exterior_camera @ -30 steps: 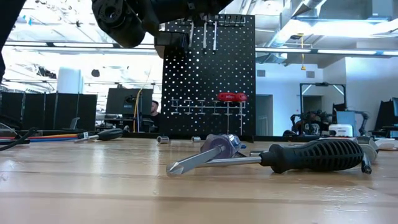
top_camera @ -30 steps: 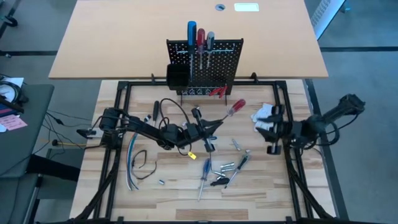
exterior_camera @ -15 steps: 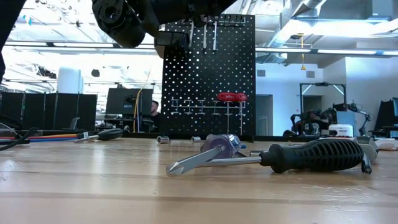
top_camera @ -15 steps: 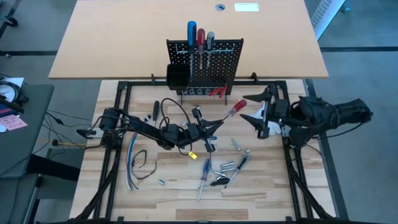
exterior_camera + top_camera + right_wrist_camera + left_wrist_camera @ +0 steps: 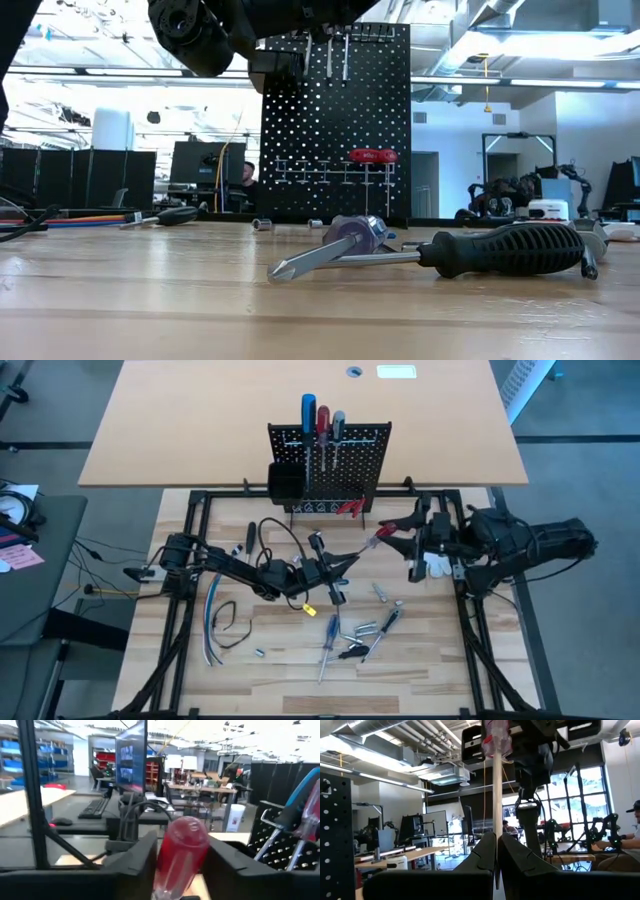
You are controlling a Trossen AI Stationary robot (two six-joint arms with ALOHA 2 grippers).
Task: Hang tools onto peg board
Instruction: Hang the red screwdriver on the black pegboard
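A red-handled screwdriver [image 5: 375,538] is held above the table between my two grippers. My left gripper [image 5: 338,563] is shut on its metal shaft, and my right gripper [image 5: 398,542] is shut on the red handle [image 5: 182,840]. The black peg board [image 5: 330,460] stands at the table's far edge. Blue, red and grey screwdrivers [image 5: 322,415] stick up from its top rail, and red T-handled hex keys hang low on it. More tools [image 5: 360,630] lie loose on the wood, among them a black-handled screwdriver [image 5: 510,250]. My left gripper pinches the bare metal shaft [image 5: 496,820] between its two shut fingers, low on the shaft, away from the handle. The fingers slant upward from the table's left. The screwdriver is lifted clear, handle end higher. My right gripper has the red handle's rounded end [image 5: 182,832] between its two fingers [image 5: 135,862], one on each side. It comes in about level from the table's right.
A white glove [image 5: 437,565] lies below my right gripper. Loose cables [image 5: 225,622] lie at the near left. A black bin [image 5: 285,480] hangs on the peg board's left side. Black frame rails [image 5: 190,560] run along the table's edges.
My right gripper has risen from the white glove and gone toward the table's left, to the red handle. Its fingers spread wide on the way, then narrowed around the handle. The screwdriver has stayed where it was.
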